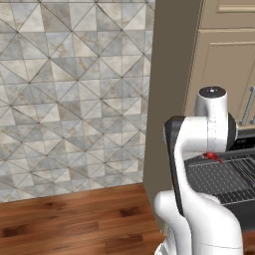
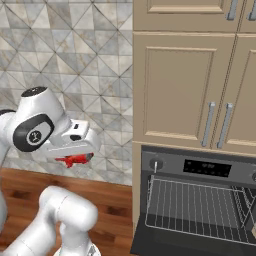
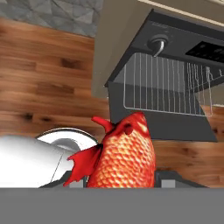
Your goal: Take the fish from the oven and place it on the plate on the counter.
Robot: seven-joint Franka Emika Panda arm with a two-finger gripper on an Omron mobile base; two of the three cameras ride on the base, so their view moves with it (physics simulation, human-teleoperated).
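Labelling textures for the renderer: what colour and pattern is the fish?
The fish is red-orange with a paler scale pattern and red fins, clearest in the hand view.

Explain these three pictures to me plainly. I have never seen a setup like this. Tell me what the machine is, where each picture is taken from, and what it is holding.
This is a simulated kitchen with a white robot arm on a driving base. Two pictures come from cameras on that base, one behind the arm to its left, one to its right. The third comes from a camera on the hand itself, looking along the gripper.

In the right base view, the gripper carries a small red-orange fish out in the air, off to the left of the black oven. The oven door hangs open and its wire rack shows. Beige cabinets sit above it, and a patterned tile wall and wood plank floor lie to the left.

The hand view shows the fish up close, with the open oven beyond it.
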